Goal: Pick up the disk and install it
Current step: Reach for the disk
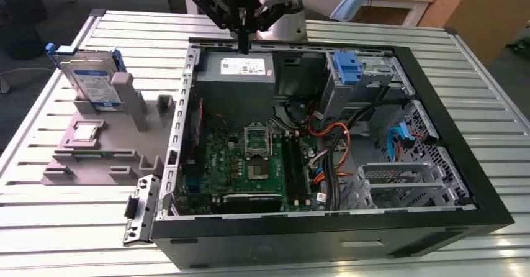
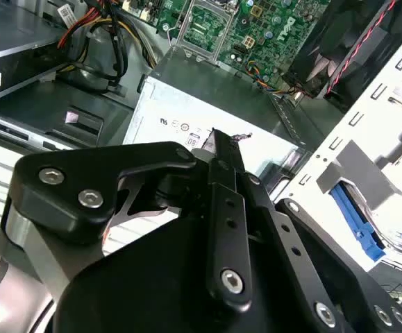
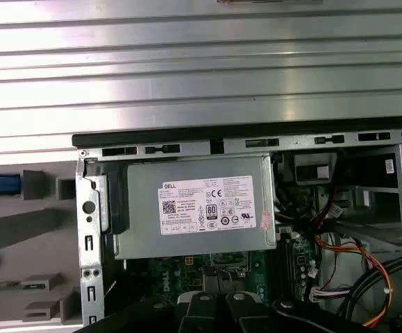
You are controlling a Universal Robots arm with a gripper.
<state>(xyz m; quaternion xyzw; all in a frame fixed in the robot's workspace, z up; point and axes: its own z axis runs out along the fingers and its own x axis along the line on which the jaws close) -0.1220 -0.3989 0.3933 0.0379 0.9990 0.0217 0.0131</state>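
The hand (image 1: 245, 46), closed up on nothing, hangs above the grey power supply (image 1: 236, 69), well apart from the disk (image 1: 93, 81) standing upright in its grey holder (image 1: 99, 149) near the far corner of the surface (image 1: 124, 25) on the exterior view's left, so the reach should clear the case wall (image 1: 188, 103) first.

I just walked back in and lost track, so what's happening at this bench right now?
A robot arm's end effector hangs, shut and empty, over the power supply inside the open computer case. The disk stands upright in the grey holder outside the case, on the exterior view's left, not yet picked up.
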